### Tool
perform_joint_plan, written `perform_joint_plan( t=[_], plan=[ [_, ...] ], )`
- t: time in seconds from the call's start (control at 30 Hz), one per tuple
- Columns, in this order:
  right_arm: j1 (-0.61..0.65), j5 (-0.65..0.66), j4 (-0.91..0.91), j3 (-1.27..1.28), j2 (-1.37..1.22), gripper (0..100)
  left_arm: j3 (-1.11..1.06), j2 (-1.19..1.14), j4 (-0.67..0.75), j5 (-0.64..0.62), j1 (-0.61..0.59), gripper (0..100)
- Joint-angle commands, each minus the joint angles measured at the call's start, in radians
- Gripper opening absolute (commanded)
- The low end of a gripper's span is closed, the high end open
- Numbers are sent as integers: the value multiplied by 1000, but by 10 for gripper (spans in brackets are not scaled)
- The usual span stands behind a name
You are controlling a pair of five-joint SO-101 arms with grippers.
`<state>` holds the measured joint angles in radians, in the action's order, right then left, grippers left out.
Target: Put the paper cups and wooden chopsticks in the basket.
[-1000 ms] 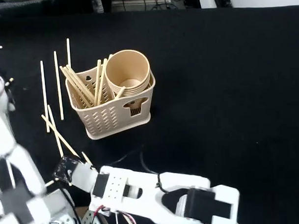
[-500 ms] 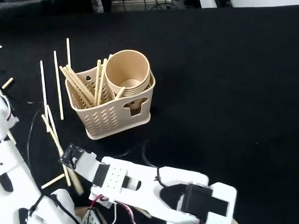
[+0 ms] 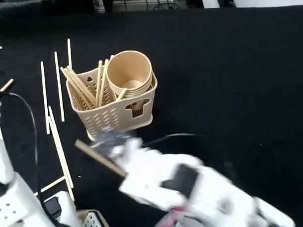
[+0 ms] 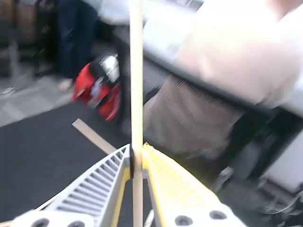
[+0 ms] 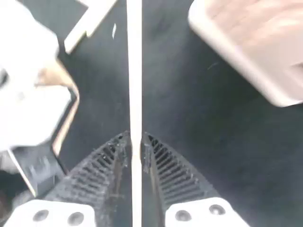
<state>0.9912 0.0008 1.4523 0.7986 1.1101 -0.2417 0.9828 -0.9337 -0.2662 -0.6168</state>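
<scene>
High view: on the black table [image 3: 230, 91], the basket [image 3: 112, 117] toward 10 o'clock holds stacked paper cups [image 3: 131, 69]. The step looks like carrying sticks over. The right gripper [image 5: 135, 142] is clamped on a chopstick [image 3: 100, 158] near the basket's 6 o'clock, long axis running 10 to 4 o'clock. Next it needs tipping upright above the rim. The left gripper [image 4: 136, 153] pinches a second chopstick [image 4: 136, 71].
</scene>
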Motion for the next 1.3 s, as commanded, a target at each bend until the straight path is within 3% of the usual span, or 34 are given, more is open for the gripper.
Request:
perform_joint_plan(
  t=[0.0, 0.13, 0.3, 0.37, 0.53, 0.73, 0.83, 0.93, 1.13, 1.27],
  plan=[
    [-129, 35, 68, -114, 338, 11, -64, 49, 129, -35, 160, 28],
    [-311, 38, -61, -137, 584, 11, -232, 91, 278, -31, 354, 29],
    [-470, 37, -347, -10, 771, 11, -610, 164, 781, -23, 504, 28],
    [-499, 37, -405, 45, 803, 11, -733, 192, 899, 31, 552, 28],
    [-508, 37, -453, 124, 771, 11, -931, 244, 890, 163, 664, 29],
    [-508, -25, -545, 142, 727, 11, -1059, 313, 890, 166, 671, 34],
    [-505, -35, -572, 139, 688, 11, -1070, 348, 816, 144, 645, 160],
    [-505, -38, -620, 127, 641, 11, -1018, 373, 661, -17, 578, 223],
    [-457, -40, -798, 4, 444, 11, -710, 442, 282, -2, 421, 223],
    [-376, -38, -1071, -22, 203, 11, -527, 453, -91, 130, 280, 224]
  ],
)
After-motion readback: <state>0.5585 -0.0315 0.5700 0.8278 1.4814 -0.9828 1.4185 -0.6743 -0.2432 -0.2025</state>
